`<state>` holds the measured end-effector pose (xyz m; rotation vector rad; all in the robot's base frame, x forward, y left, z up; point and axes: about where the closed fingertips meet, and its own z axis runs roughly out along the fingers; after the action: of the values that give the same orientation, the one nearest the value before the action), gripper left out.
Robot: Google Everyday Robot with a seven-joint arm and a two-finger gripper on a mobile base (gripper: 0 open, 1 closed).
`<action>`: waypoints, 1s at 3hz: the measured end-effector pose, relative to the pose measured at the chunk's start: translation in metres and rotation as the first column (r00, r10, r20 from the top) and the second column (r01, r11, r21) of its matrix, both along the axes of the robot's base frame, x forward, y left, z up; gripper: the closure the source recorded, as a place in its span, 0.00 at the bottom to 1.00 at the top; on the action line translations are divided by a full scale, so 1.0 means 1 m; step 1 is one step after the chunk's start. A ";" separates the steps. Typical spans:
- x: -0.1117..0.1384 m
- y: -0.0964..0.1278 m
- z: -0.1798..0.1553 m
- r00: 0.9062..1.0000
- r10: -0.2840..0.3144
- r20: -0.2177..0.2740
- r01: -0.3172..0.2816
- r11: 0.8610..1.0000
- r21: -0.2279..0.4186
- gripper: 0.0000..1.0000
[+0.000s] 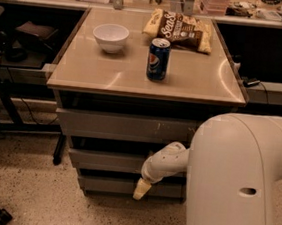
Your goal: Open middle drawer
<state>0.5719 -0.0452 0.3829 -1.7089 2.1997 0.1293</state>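
The middle drawer (106,160) is a plain grey front, set between a taller front with pale flecks (124,127) above and a narrower grey front (108,184) below. All three fronts look closed. My gripper (141,189) hangs at the end of the white wrist (166,162), in front of the cabinet's right half. Its pale tip sits just below the middle drawer's lower edge, over the bottom front. The wrist covers the right part of the middle front. My big white arm (236,185) hides the cabinet's right side.
On the tan tabletop (85,73) stand a white bowl (110,37), a blue soda can (158,59) and a chip bag (180,29). Dark shelving and cables are on the left (16,56). Speckled floor (27,188) lies in front.
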 end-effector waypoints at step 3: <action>0.001 0.000 0.010 1.000 0.000 0.000 0.000 1.000 0.000 0.19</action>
<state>0.5725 -0.0450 0.3931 -1.7090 2.1997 0.1294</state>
